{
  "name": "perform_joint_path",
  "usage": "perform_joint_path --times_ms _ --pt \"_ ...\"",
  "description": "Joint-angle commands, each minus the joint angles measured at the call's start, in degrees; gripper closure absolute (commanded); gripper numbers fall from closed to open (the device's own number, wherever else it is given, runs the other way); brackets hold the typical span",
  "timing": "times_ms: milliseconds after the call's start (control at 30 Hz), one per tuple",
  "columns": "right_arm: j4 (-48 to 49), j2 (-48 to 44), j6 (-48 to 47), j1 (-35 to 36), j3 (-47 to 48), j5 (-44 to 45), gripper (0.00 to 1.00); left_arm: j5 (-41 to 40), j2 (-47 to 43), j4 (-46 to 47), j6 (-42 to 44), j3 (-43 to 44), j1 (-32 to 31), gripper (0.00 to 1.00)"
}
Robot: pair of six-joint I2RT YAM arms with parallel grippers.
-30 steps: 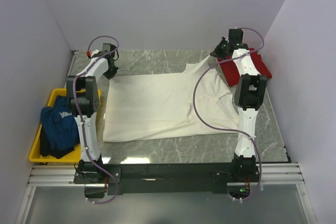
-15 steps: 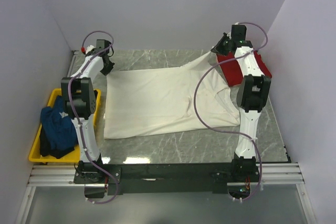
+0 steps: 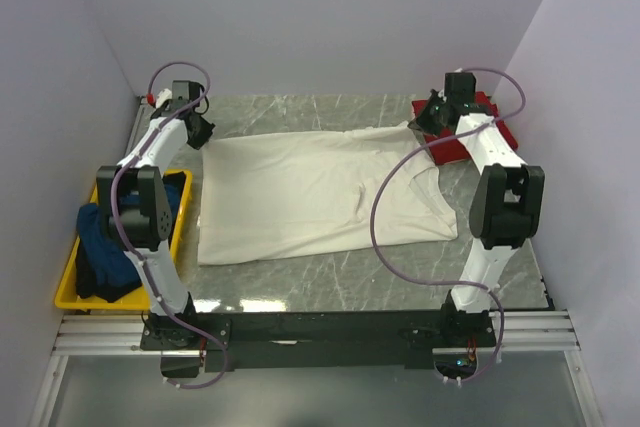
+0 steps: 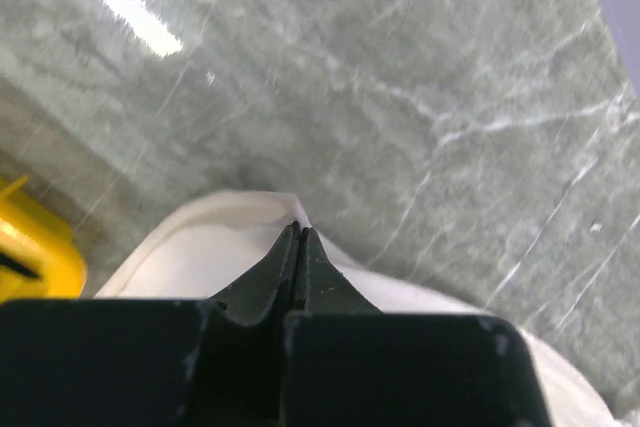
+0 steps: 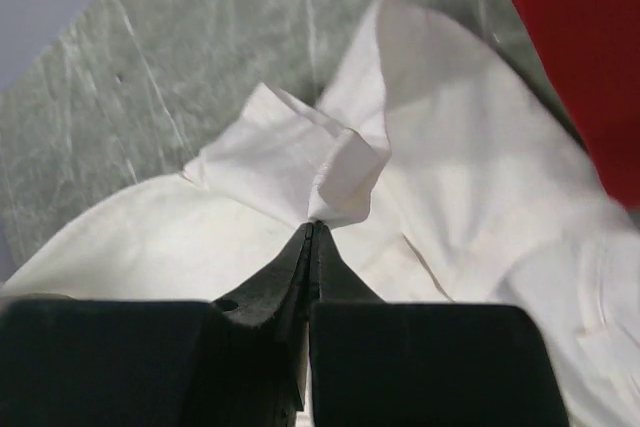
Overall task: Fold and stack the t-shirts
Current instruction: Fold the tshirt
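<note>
Left gripper [image 4: 298,237] pinched tight on far-left corner of cream t-shirt [image 3: 300,197]; right gripper [image 5: 311,229] clamped far-right edge. Shirt lay spread mid-table [image 3: 300,292]. Good fold needed even tension, corners moved together.

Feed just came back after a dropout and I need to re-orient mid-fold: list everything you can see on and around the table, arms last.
cream-white t-shirt: 1, cream-white, spread across the middle of the table
red t-shirt: 1, bright red, far right corner of the table
dark blue t-shirt: 1, dark blue with a white mark, heaped in the tray
tray: 1, yellow, left side, near end
table: 1, grey-green marble, under everything
left gripper: 1, black, shut on the cream-white t-shirt's far left corner
right gripper: 1, black, shut on its far right edge, next to the red t-shirt
</note>
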Motion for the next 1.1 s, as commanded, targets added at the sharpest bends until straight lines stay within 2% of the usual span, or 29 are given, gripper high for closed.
perform_joint_path --times_ms 0,167,433,733,1067 --pt "4.9 -7.0 1.3 0.4 -6.5 2.7 1.00 2.8 -5.9 3.3 0.7 -4.6 0.4 0.99" --pt "7.3 -14.6 2.2 0.4 -16.7 4.3 1.00 3.5 -10.4 3.4 0.7 -10.4 0.6 0.99" --pt "8.6 -24.5 3.0 0.4 -27.2 2.9 1.00 5.4 -14.7 2.7 1.5 -16.2 1.9 0.99" --pt "7.3 -31.6 2.7 -0.2 -34.1 2.2 1.00 6.7 -17.6 1.7 2.3 -19.8 3.0 0.99" --pt "5.8 -36.7 2.9 -3.1 -36.6 -0.1 1.00 9.3 -19.2 2.5 1.5 -22.8 4.4 0.99"
